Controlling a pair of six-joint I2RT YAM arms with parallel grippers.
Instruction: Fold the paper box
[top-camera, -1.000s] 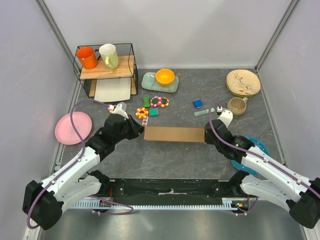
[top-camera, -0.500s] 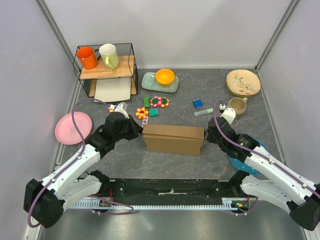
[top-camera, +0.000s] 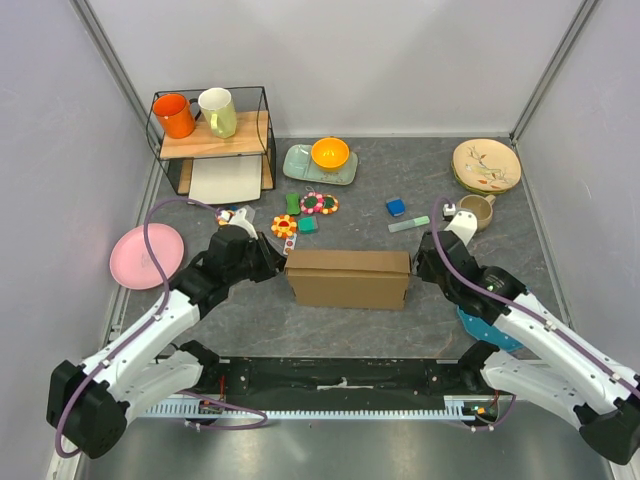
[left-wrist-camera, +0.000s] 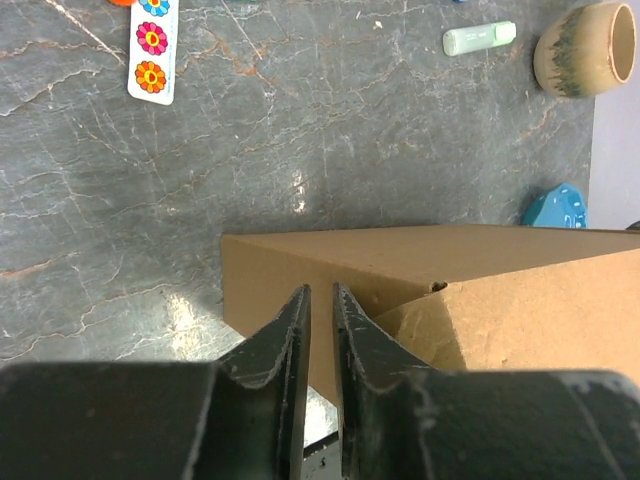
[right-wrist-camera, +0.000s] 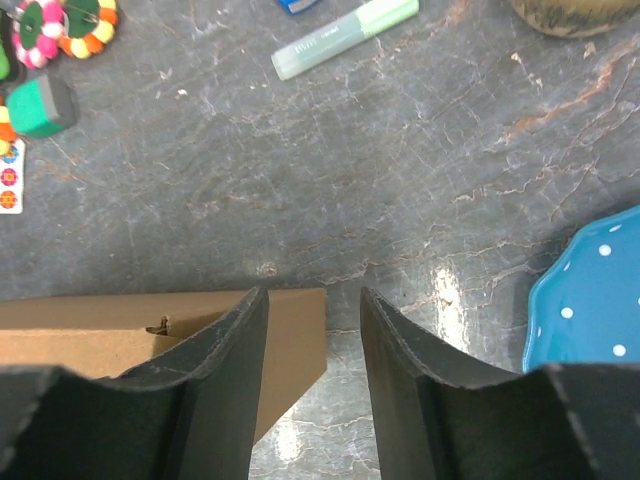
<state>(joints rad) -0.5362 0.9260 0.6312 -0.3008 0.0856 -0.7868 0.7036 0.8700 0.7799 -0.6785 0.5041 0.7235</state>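
Observation:
The paper box (top-camera: 348, 278) is a closed brown cardboard box lying lengthwise on the grey table between my two arms. My left gripper (top-camera: 276, 262) is at its left end. In the left wrist view the fingers (left-wrist-camera: 320, 290) stand almost together with a thin slit between them, pointing at the box's end face (left-wrist-camera: 270, 280), with nothing seen between them. My right gripper (top-camera: 418, 265) is at the right end. In the right wrist view it (right-wrist-camera: 313, 292) is open, and the box's end corner (right-wrist-camera: 295, 330) lies just inside its left finger.
A pink plate (top-camera: 147, 256) lies at the left, and a wire rack with two mugs (top-camera: 212, 125) over a white sheet (top-camera: 224, 182) stands at the back left. Toys, a green tray with an orange bowl (top-camera: 329, 154), a green marker (top-camera: 410, 224), a tan mug (top-camera: 473, 211) and a blue dish (right-wrist-camera: 590, 300) surround the box.
The box went from showing only a flat top face to showing its top and front faces. The arms stayed at its two ends, the right one shifting slightly.

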